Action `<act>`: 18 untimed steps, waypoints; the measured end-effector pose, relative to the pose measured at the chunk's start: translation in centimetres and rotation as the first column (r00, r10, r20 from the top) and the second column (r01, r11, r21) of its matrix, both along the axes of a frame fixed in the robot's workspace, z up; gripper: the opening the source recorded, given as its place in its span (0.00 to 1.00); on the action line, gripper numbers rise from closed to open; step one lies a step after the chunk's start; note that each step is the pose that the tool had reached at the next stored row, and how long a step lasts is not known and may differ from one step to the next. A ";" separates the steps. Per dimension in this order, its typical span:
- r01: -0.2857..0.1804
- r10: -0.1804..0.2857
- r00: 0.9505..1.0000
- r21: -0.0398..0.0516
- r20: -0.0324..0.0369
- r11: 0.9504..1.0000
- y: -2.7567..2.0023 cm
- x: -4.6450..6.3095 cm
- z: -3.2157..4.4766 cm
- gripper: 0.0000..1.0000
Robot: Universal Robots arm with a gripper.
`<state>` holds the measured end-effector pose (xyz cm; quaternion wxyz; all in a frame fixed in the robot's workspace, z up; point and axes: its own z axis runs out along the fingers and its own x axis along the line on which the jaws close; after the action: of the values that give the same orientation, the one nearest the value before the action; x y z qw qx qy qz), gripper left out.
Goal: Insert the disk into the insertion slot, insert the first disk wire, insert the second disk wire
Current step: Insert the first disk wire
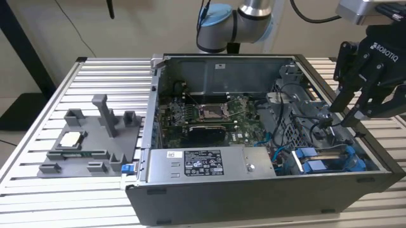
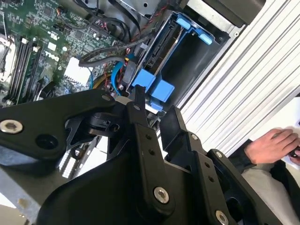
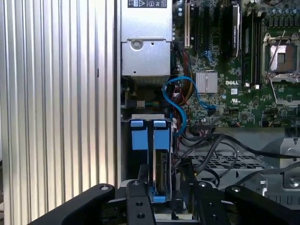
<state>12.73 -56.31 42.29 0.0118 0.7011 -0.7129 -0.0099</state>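
Observation:
The disk (image 3: pixel 161 172) stands edge-on in its blue carrier (image 3: pixel 161 138), seated in the grey insertion slot (image 3: pixel 146 117) beside another blue-fronted carrier (image 3: pixel 137 136). In the exterior view the blue carrier (image 1: pixel 317 165) lies in the case's near corner on the exterior view's right. My black gripper (image 1: pixel 344 113) hangs above that side of the case, over the drive cage. In both wrist views its fingers (image 3: pixel 141 185) stand apart, straddling the disk's line, and the gripper (image 2: pixel 155 101) is open with nothing seen between them. A blue wire (image 3: pixel 180 93) and black wires (image 3: pixel 211 140) run loose next to the cage.
The open computer case (image 1: pixel 254 199) lies on a slatted metal table (image 1: pixel 95 76). Inside are the motherboard (image 1: pixel 209 114) and a power supply (image 1: pixel 203 164). A grey fixture (image 1: pixel 89 137) sits on the exterior view's left. A person's hand (image 2: pixel 272 143) rests off the table.

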 end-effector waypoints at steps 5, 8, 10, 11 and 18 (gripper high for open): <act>0.000 0.000 1.000 0.006 0.017 1.000 0.80 -0.2 -0.30 0.40; -0.001 0.000 0.999 0.007 0.033 1.000 0.92 -0.4 -0.67 0.40; -0.001 0.001 0.999 0.007 0.042 1.000 0.96 -0.5 -0.96 0.40; -0.001 0.001 0.999 0.007 0.046 1.000 0.98 -0.5 -1.10 0.40; -0.002 0.001 0.997 0.008 0.072 1.000 1.09 -0.7 -1.81 0.40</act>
<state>11.99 -55.21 40.48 -0.0169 0.7016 -0.7123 0.0126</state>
